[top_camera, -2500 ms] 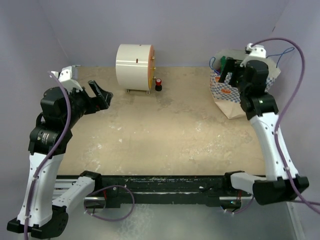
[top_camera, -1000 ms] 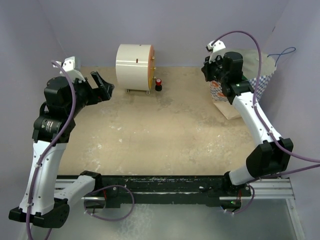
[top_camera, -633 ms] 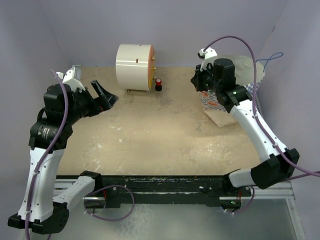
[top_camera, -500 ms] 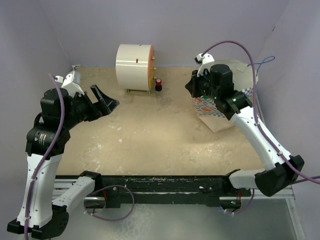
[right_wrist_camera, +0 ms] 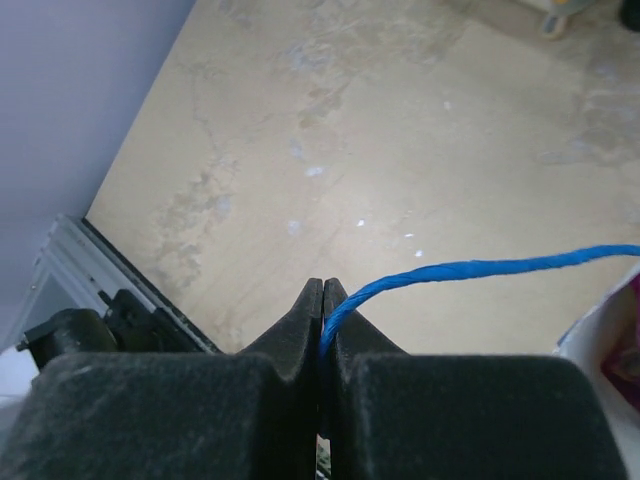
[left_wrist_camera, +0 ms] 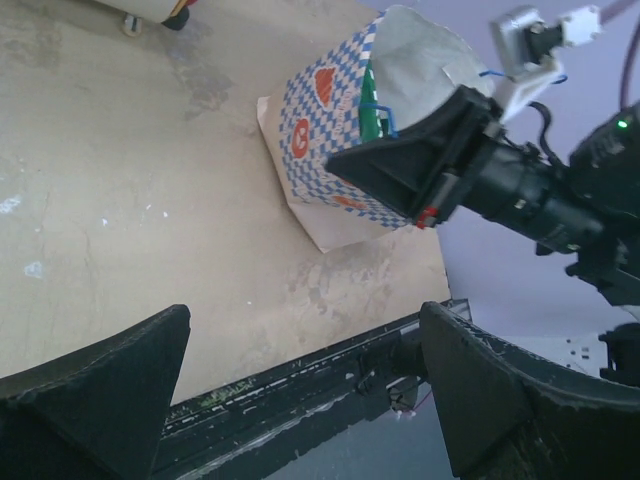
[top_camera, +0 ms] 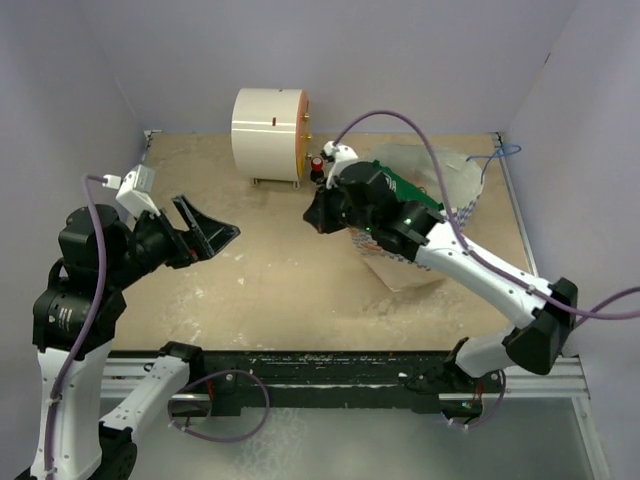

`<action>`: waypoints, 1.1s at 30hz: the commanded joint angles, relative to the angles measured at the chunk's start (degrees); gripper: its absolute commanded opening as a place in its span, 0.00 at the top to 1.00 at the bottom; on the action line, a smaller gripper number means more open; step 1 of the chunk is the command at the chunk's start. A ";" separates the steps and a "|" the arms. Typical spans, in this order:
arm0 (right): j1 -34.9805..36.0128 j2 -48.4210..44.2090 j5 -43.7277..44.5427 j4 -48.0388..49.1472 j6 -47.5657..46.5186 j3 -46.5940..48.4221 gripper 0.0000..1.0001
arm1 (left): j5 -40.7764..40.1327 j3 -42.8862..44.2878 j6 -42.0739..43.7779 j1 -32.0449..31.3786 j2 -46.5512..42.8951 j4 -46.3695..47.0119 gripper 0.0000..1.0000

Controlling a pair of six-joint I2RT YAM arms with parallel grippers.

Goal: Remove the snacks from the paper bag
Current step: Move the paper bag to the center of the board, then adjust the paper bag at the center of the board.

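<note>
The paper bag (top_camera: 445, 175) leans over in the middle right of the table, its blue-and-white checkered side (left_wrist_camera: 325, 140) with orange marks facing my left wrist camera. My right gripper (top_camera: 313, 217) is shut on the bag's blue cord handle (right_wrist_camera: 480, 268), which runs taut from between the fingertips (right_wrist_camera: 323, 285) to the bag's rim. A green snack (top_camera: 400, 188) pokes out of the bag's mouth (left_wrist_camera: 372, 95); a purple one shows at the edge of the right wrist view (right_wrist_camera: 628, 350). My left gripper (top_camera: 212, 222) hangs open over the left of the table, empty, apart from the bag (left_wrist_camera: 305, 312).
A white cylindrical drum (top_camera: 268, 120) stands at the back, with a small red-and-black object (top_camera: 316, 165) at its right foot. The black rail (top_camera: 320, 365) runs along the table's near edge. Purple walls close the back and both sides.
The right gripper has pulled the bag by its handle from the back right corner to the left, toward the table's middle, and tilted it. The left arm has dropped nearer, still open.
</note>
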 commanded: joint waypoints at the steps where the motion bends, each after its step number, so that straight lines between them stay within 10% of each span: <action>1: 4.54 3.02 4.51 7.57 7.84 7.74 0.98 | 3.02 -0.96 -3.30 0.28 -1.64 0.66 0.01; 5: 4.85 2.97 8.80 4.48 9.46 9.59 0.83 | 3.85 -2.63 -5.75 0.28 -4.28 1.95 0.01; 13: 4.79 -8.09 16.24 -9.72 1.74 8.62 0.01 | 3.52 -3.62 -5.76 0.28 -6.33 2.53 0.01; 28: 4.64 -18.25 45.38 -40.58 9.95 18.91 0.00 | 5.48 -2.73 -5.68 0.28 -1.81 5.83 0.01; 33: -12.01 -13.63 41.53 -45.67 6.74 24.59 0.00 | 6.84 -1.43 -5.49 0.24 -0.30 4.23 0.01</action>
